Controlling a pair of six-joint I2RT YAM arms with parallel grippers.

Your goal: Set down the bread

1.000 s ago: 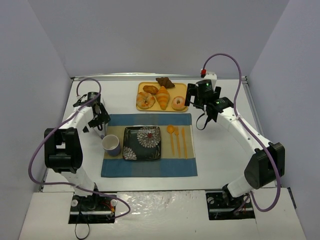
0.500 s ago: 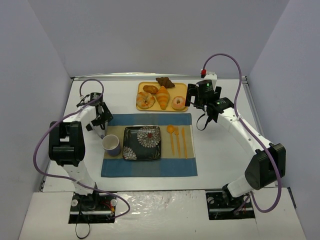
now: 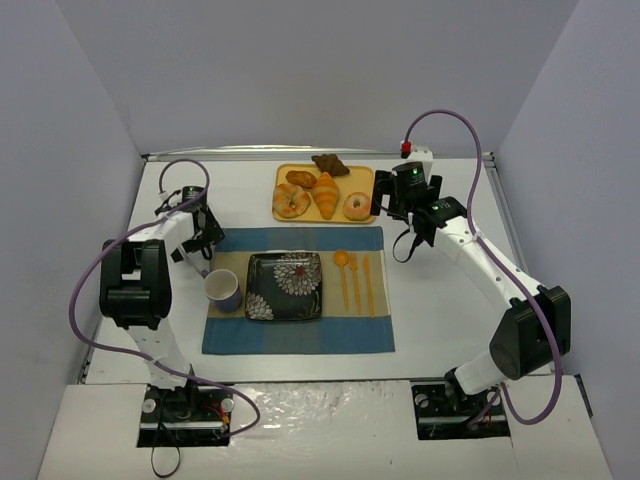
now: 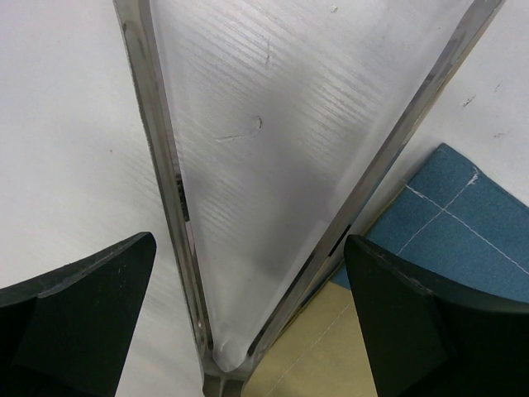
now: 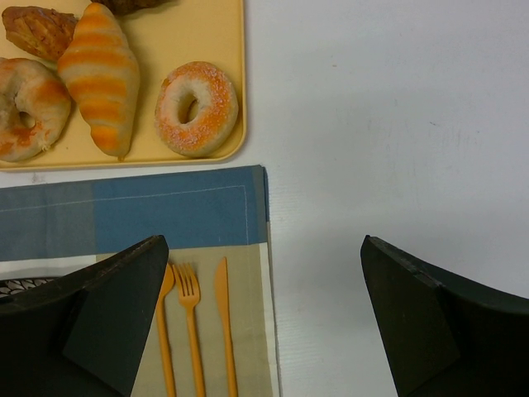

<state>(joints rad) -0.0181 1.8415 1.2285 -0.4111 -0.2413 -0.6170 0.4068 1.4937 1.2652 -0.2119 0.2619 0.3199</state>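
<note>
Several breads lie on a yellow tray (image 3: pixel 281 189): a croissant (image 3: pixel 326 194) (image 5: pixel 97 78), a sugared donut (image 3: pixel 357 206) (image 5: pixel 197 109), a bagel (image 3: pixel 290 201) (image 5: pixel 25 107), a brown bun (image 3: pixel 300 178) and a dark pastry (image 3: pixel 329 164). In front of it, a dark flowered plate (image 3: pixel 285 286) sits bare on the placemat (image 3: pixel 300 340). My right gripper (image 3: pixel 400 215) (image 5: pixel 263 244) hangs open over the placemat's right edge, just right of the tray, holding nothing. My left gripper (image 3: pixel 197 243) (image 4: pixel 248 248) is open at the placemat's back left corner, its fingers straddling a V of metal strips (image 4: pixel 169 207), perhaps tongs.
A blue-and-white cup (image 3: pixel 222 290) stands left of the plate. An orange spoon, fork and knife (image 3: pixel 355 280) (image 5: pixel 194 331) lie right of it. White walls close in the table on three sides. Cables loop from both arms.
My left arm has swung its elbow inward, and its gripper has shifted slightly toward the back. The right arm and the breads have stayed put.
</note>
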